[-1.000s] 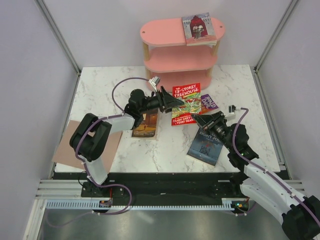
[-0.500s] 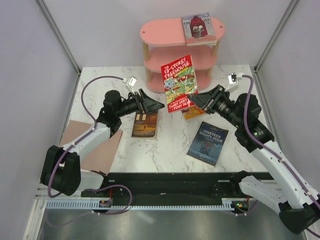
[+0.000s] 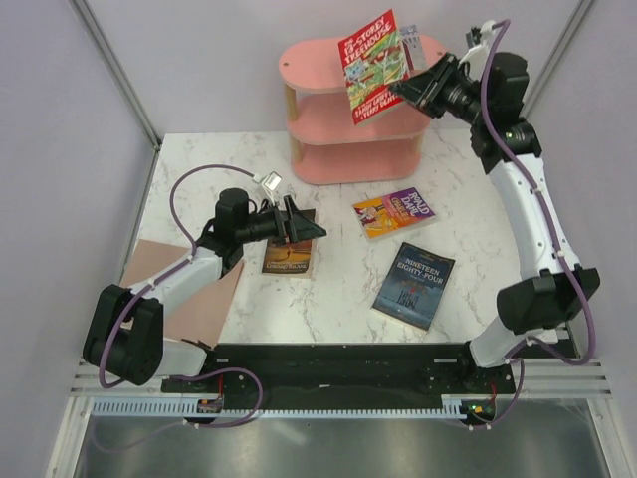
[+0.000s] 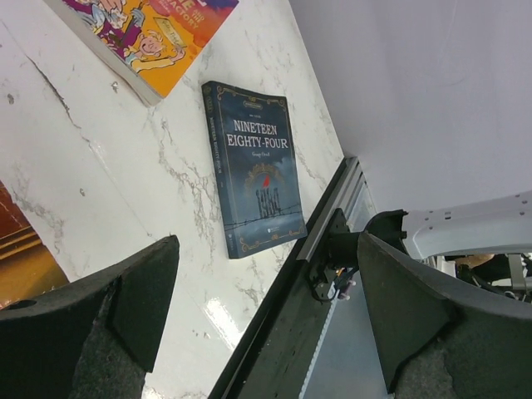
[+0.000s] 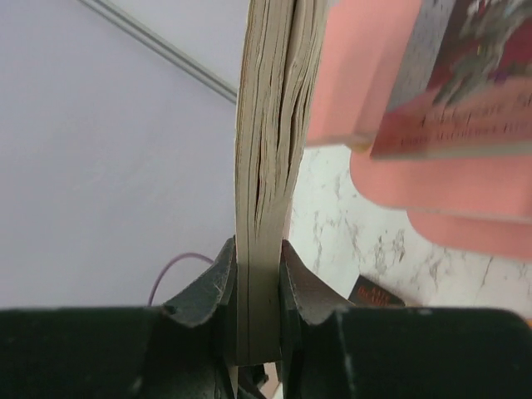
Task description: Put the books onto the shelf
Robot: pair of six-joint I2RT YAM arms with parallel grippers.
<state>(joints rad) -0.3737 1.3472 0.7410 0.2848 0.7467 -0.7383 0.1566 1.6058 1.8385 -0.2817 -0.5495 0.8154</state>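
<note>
Red Treehouse book (image 3: 374,68) pinched in right tool (image 3: 403,88) above pink shelf (image 3: 315,63), left tool (image 3: 311,226) spread wide, holding nothing

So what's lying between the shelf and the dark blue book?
The purple-yellow Roald Dahl book lies flat there, touching neither the shelf nor the dark blue book. The top view shows it.

A white marble-patterned table (image 3: 328,294) fills the middle of the top view; a plain tan-pink flat sheet (image 3: 211,307) lies at its near-left corner, reaching the left edge; pale lilac walls (image 3: 60,149) close in the sides and back, with slanted metal posts (image 3: 116,72) at the far corners; a black strip (image 3: 348,357) runs along the table's near edge, with a white slotted rail (image 3: 328,406) below it in the view.
</note>
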